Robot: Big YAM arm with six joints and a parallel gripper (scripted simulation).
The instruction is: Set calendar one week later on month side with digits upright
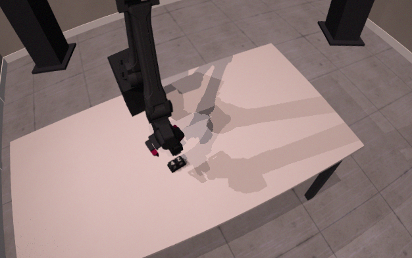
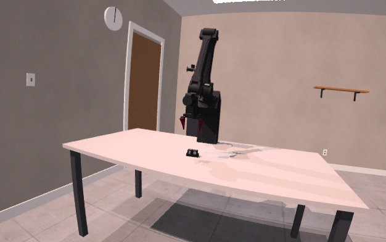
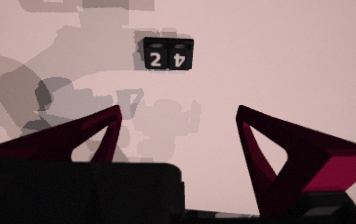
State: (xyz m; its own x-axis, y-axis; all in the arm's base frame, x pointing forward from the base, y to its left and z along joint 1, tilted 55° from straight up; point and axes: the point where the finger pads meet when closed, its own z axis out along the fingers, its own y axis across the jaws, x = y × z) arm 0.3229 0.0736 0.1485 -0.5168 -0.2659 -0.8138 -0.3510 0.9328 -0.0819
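Note:
The calendar [image 1: 177, 163] [image 2: 191, 154] [image 3: 167, 53] is a small dark tray with two black digit cubes standing side by side, near the middle of the pale table [image 1: 82, 197] [image 2: 277, 176] [image 3: 280, 55]. In the wrist view the cubes' top faces show a 2 [image 3: 156, 58] and an inverted 4 [image 3: 180, 58]. The month side is too small to read in the exterior view. My gripper [image 1: 166, 152] [image 2: 192, 123] [image 3: 178, 111] is open and empty. It points down and hangs well above the table, a little behind the calendar toward the arm's base.
The arm's black base [image 1: 126, 82] [image 2: 209, 123] stands at the table's back edge. Two black pillars [image 1: 43, 36] [image 1: 345, 23] stand on the floor behind the table. Soft shadows of the arm lie across the table beside the calendar.

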